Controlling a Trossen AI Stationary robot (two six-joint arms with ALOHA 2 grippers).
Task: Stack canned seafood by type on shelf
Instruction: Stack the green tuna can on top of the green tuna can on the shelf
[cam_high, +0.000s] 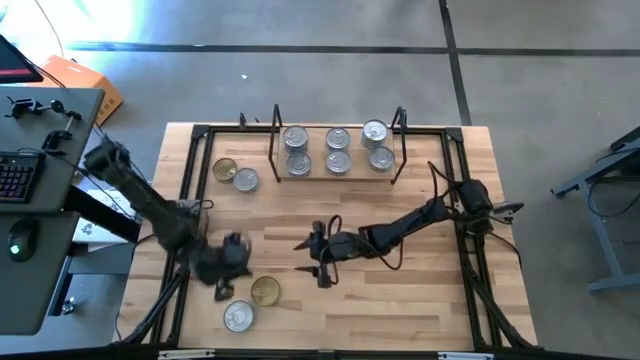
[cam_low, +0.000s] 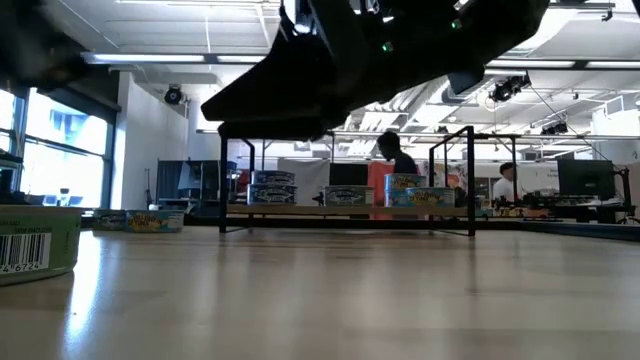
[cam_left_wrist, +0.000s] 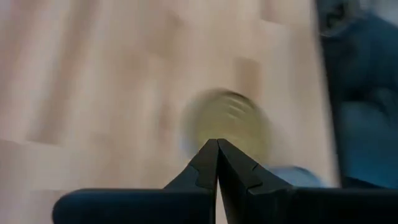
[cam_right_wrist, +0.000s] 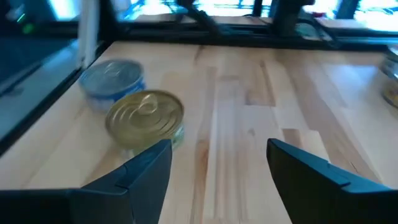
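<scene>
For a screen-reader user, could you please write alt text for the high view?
Seen from above, a wooden table holds a low shelf with six silver-lidded tins; four more tins sit off it, two beside the shelf and two at the front-left. The right end effector hangs open mid-table; the left end effector is shut near the front tins.

Only one marking reads: a barcode with the digits "4 6724" beneath it, printed on the green label of the tin (cam_low: 35, 243) nearest the low camera. The labels of the tins on the shelf (cam_low: 345, 210) behind it are too small to read.
</scene>
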